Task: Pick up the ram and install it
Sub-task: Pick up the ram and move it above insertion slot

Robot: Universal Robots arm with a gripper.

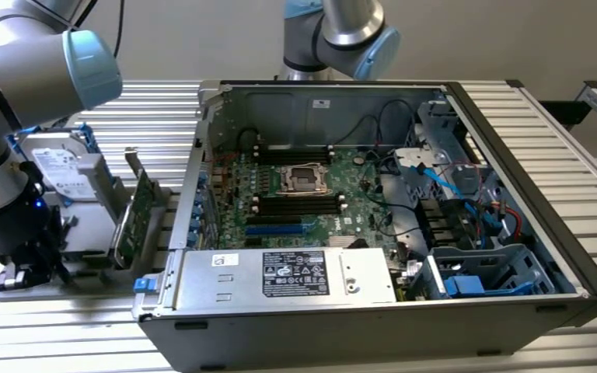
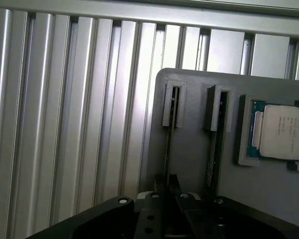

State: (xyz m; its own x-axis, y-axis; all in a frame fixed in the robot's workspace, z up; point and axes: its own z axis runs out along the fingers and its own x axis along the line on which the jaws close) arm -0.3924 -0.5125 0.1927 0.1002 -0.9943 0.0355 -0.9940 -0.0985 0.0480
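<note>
Over slatted table (image 1: 60,338), arm (image 1: 3,175) points straight down, gripper (image 2: 167,185) at ram (image 2: 168,149).

We are seeing soft, even light falling on the worktop (image 1: 563,148), while the computer case (image 1: 361,342) is shading its own interior. At the wrist camera, pale glare is streaking along the worktop ribs, and the grey holder (image 2: 189,164) is sitting dimmer.

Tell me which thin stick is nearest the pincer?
The thin dark ram stick farther from the square silver processor chip; the other stands beside that chip.
</note>
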